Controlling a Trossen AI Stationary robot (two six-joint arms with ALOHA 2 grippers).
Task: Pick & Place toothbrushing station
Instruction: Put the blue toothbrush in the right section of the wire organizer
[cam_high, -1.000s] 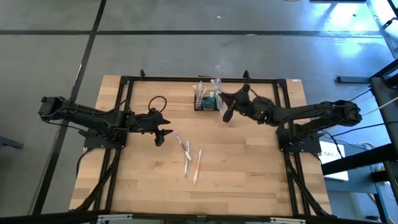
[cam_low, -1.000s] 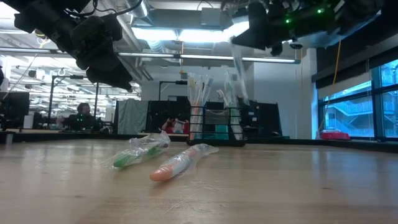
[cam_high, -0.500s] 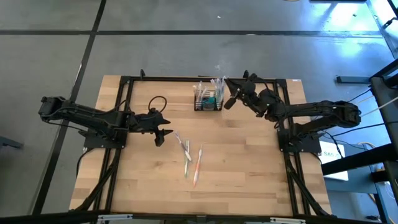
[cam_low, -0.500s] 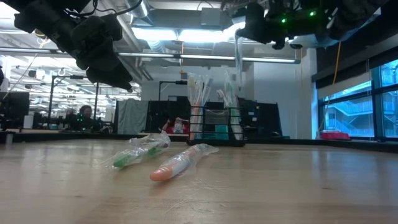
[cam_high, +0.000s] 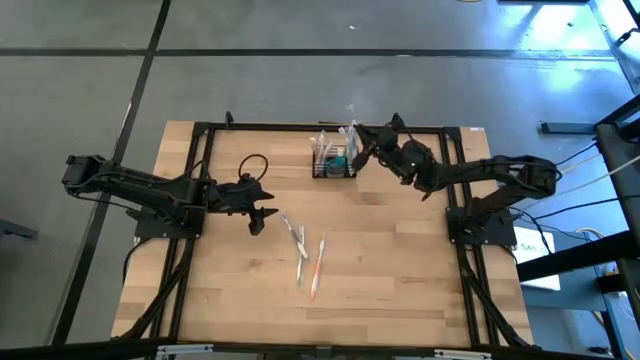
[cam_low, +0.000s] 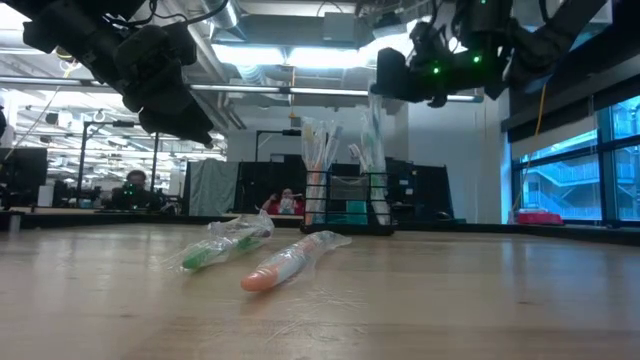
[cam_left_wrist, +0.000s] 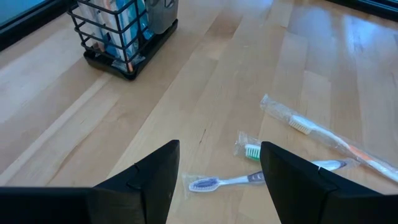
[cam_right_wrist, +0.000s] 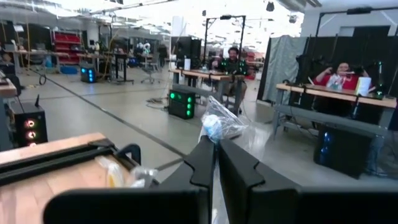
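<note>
The small black wire-mesh caddy (cam_high: 333, 160) stands near the upper middle of the high view, at the far edge of the pale wooden table (cam_high: 400, 270), already holding several upright wrapped brushes and something teal low inside. The right gripper (cam_high: 366, 152) sits just right of it and above, jaws pinched nearly shut on a thin toothbrush in a clear plastic sleeve (cam_low: 375, 125); in the low view that brush hangs upright over the caddy's right side, lower end down among the brushes already in. Risk one: the sleeve is slippery and crinkled (its bunched end pokes out beyond the fingers in the right wrist view), so the brush may slide or twist in the pinch and come down outside the wire. Risk two: the hanging end may catch on the standing brushes or the rim and tip the light caddy, or push it toward the table's far edge. Risk three: a release from this height could bounce the brush out. The left gripper (cam_high: 262, 214) hovers left of centre in the high view, jaws spread wide and empty, above three loose wrapped toothbrushes (cam_high: 300, 245) lying near the table's middle; a low sweep there would scatter them.
</note>
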